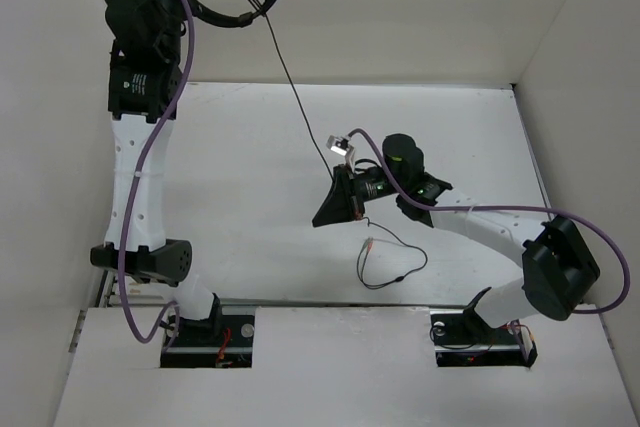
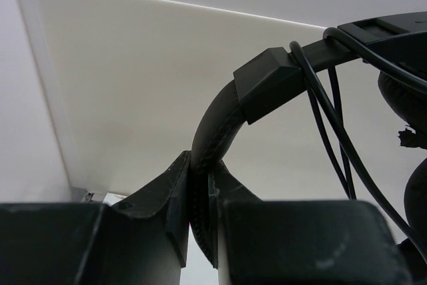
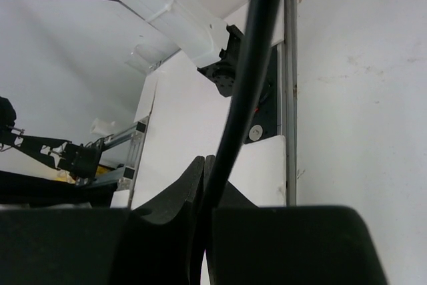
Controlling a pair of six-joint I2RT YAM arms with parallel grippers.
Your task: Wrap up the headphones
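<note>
The left arm [image 1: 140,177] stretches far toward 11 o'clock, its left end effector [image 2: 200,195] pinching the headphones [image 2: 267,81] by the headband [image 2: 217,131]. The right arm [image 1: 480,222] bends in over the desk [image 1: 240,177] centre, right end effector [image 3: 205,188] clamped on the cable [image 3: 247,78].

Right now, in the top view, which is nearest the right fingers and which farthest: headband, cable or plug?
1. The cable, pinched in the right fingers.
2. The plug, on the table close by.
3. The headband, far off at top left.
</note>
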